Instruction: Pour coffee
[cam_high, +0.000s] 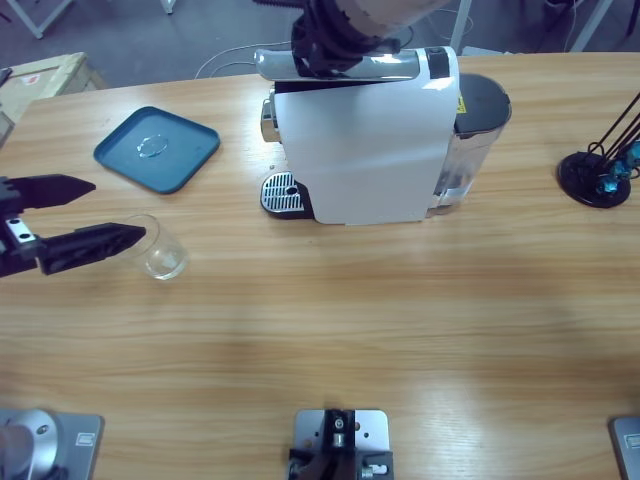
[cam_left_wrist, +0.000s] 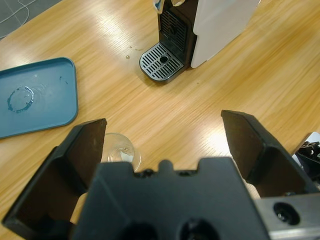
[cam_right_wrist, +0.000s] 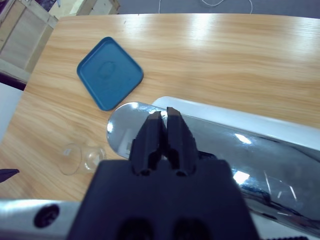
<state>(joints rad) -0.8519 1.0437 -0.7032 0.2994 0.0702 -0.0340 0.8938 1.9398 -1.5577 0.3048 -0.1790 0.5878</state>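
a white coffee machine (cam_high: 365, 150) stands at the far middle of a long wooden table (cam_high: 400, 330), its drip grate (cam_high: 282, 193) facing left. the right pincer (cam_right_wrist: 163, 131), jaws pressed together, rests on the machine's silver top lever (cam_right_wrist: 200, 145). the left pincer (cam_high: 75, 215) hangs wide apart at the left edge, one jaw touching a clear glass (cam_high: 160, 248) standing upright. a blue tray (cam_high: 157, 148) sits near.

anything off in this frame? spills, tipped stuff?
Nothing tipped: the clear glass cup stands upright on the table, just beside one finger of the open left gripper, not on the drip grate of the coffee machine. The blue tray shows a wet ring. The shut right gripper sits over the machine's silver lever.
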